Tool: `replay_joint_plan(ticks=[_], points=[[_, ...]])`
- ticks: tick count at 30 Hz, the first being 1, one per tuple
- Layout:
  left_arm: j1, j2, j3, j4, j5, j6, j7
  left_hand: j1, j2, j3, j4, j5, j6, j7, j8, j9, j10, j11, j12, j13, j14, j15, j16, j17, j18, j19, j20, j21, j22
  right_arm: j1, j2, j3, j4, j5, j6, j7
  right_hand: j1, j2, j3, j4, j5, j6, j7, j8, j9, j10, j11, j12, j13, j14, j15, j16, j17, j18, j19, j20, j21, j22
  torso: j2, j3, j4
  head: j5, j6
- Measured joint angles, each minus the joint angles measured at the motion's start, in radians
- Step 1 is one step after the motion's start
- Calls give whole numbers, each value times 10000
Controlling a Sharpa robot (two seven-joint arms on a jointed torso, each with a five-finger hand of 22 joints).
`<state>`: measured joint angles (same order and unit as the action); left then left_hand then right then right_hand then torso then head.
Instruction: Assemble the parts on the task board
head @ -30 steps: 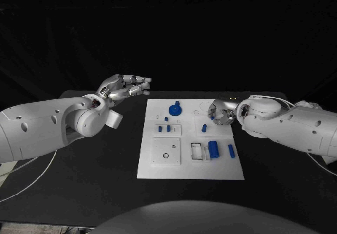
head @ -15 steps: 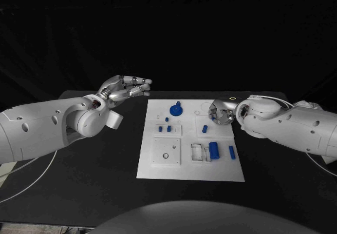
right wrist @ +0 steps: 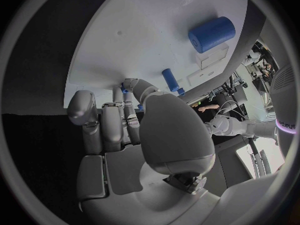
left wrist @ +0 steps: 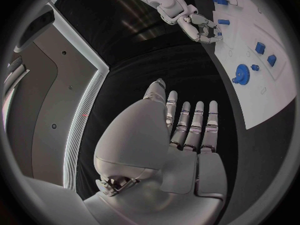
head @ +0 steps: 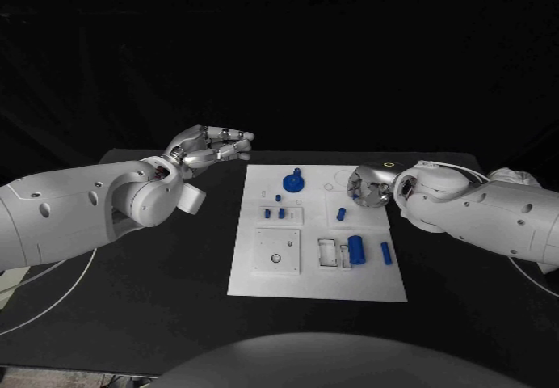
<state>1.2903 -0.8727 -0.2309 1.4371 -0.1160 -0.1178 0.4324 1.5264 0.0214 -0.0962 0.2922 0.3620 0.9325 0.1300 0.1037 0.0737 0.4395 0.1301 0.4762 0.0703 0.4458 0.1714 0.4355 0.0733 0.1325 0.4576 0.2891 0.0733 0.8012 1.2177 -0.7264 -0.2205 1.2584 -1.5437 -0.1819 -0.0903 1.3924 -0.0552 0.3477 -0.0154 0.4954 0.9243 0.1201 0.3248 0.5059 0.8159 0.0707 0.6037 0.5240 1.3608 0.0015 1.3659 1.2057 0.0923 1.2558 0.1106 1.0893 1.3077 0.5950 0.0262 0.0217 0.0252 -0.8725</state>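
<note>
The white task board lies in the middle of the black table. On it are a blue gear, two short blue pegs, another blue peg, a thick blue cylinder and a blue rod. My right hand hovers over the board's far right corner with its fingers curled down. A small blue piece shows at its fingertips, and I cannot tell whether it is held. My left hand hangs above the table off the board's far left corner, its fingers stretched out and holding nothing.
A square white plate with a small ring sits on the board's near left part. Beside the thick cylinder is a white frame with slots. Black table surrounds the board on every side.
My right hand has stayed in place. My left hand has hardly moved.
</note>
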Motion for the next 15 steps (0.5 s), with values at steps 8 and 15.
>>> replay_joint_plan(ticks=[8, 15], points=[[-1, -52, 0, 1, 0, -6, -41, 9, 10, 0, 0, 0, 0, 0, 0, 0, 0, 0, 0, 1, 0, 0, 0, -6, 0, 0, 0, 0, -10, 325, -371, -8, 513, 181, -331, 130, 0, 0, -27, -26, 65, 11, 12, -11, 115, 67, 21, -1, -21, 0, 0, 0, -12, 0, 0, 0, -1, -1, -7, 4, 0, 51, 0], [-2, -68, -1, -14, 0, -7, -88, 9, 10, 0, 0, 0, 0, 0, 0, 0, 3, 2, 20, -8, 0, 0, 0, -14, 0, -1, 0, 0, -14, 1163, -1041, 17, 1646, 510, -401, 108, 0, -1, -28, -26, 64, 11, 12, -12, 120, 114, 44, -2, -42, -36, 36, -39, -55, 0, 0, 1, -1, -1, -20, 1, 0, 70, 0]])
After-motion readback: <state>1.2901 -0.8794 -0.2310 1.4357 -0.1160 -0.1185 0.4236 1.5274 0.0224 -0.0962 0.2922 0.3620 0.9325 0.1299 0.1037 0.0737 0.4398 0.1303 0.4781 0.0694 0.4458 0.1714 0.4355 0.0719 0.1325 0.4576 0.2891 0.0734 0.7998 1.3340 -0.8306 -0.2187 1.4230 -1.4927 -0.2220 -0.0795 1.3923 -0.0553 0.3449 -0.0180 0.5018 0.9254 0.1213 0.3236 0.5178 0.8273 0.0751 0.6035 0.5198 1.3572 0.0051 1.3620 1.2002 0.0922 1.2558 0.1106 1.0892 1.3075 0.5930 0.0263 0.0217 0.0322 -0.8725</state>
